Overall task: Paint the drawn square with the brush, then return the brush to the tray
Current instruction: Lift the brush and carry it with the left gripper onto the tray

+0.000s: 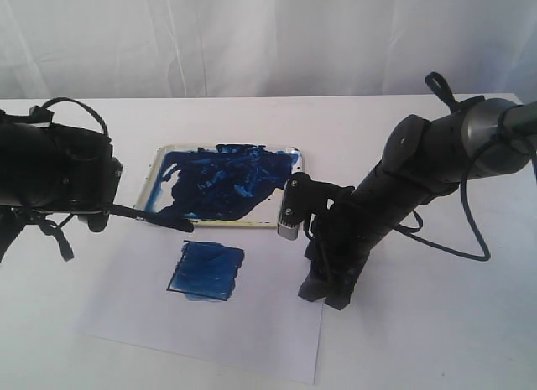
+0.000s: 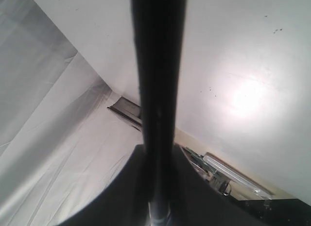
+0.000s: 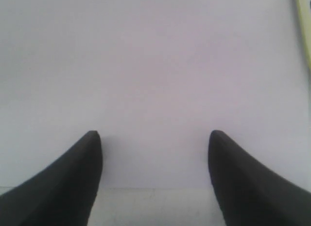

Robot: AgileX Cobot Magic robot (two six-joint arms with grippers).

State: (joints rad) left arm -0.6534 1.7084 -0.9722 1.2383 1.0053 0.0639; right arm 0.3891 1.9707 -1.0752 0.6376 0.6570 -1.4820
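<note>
Tray: upper centre of the exterior view, just beyond the paper sheet, its floor thick with dark blue paint and a yellowish rim showing round it
Left arm: comes in from the left edge, low and level, wrist aimed at the centre
Left gripper: clamped on the brush, whose shaft runs straight up the middle of the wrist view
Brush: near level, poking rightward, tip at the tray's near rim; touching or not, can't tell
Right arm: slants down from the upper right, wrist tipped at the paper's right edge
Right gripper: fingers spread wide, holding nothing, white paper beneath
Drawn square: lower centre, on the paper just below the tray, filled with streaky blue
</note>
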